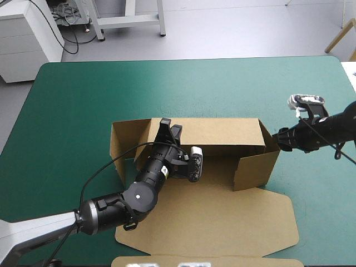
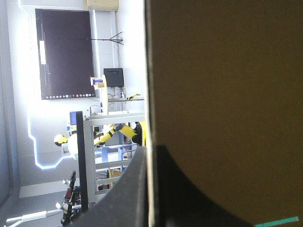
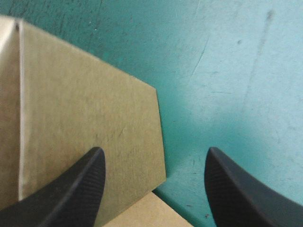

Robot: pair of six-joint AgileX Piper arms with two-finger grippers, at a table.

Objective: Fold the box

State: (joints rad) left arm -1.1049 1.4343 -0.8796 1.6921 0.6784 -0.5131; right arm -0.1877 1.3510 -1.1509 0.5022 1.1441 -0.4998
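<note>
Left gripper [image 1: 170, 127] nipping the box [image 1: 250, 167] at its far wall [image 1: 222, 130] — right gripper [image 3: 154, 150] spread wide at the right end.
Nearest to the table's near edge the lid [image 1: 222, 217] lies flat on the teal-green cover [image 1: 83, 100]; the box sits around the table's middle. Behind the lid the walls stand raised, and the left gripper's black fingers [image 2: 125, 189] are nearly together over the far wall's top edge, brown board between them. The right gripper has one finger above a corner of board, the other above bare cover — it grips nothing.
</note>
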